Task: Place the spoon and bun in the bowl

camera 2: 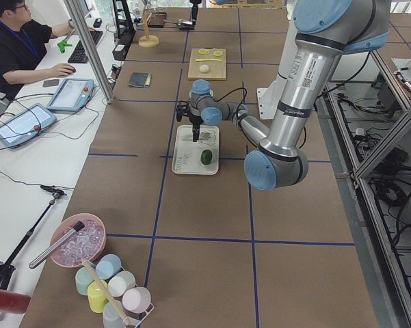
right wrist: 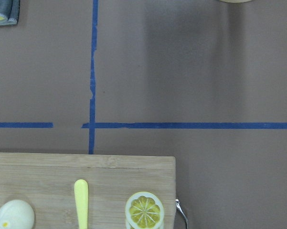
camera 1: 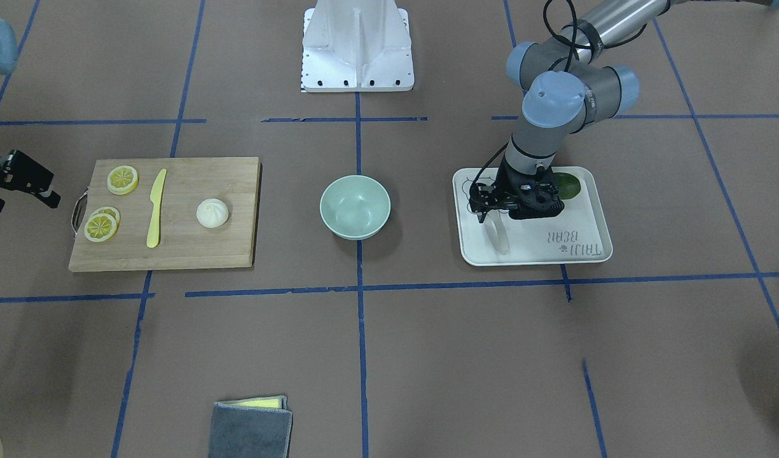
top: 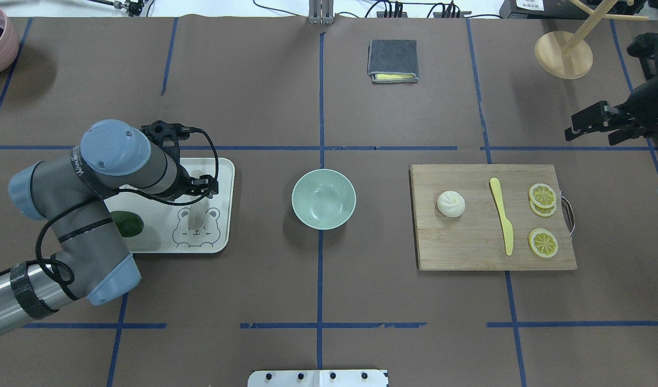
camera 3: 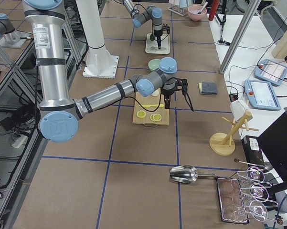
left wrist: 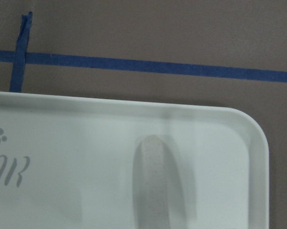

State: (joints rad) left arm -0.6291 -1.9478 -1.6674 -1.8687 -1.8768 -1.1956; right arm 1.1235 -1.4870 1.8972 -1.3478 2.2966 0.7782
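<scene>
— Left gripper?
— Low over the white tray, above one end of the spoon lying there. Jaws closed or apart, I can't tell (the arm hides them).
— The rest?
— Bun on the cutting board, bowl between tray and board. Right gripper hovers spread beyond the board.

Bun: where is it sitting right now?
In the overhead view the bun sits on the wooden cutting board on the robot's right side, between the mint bowl and the yellow knife.
</scene>
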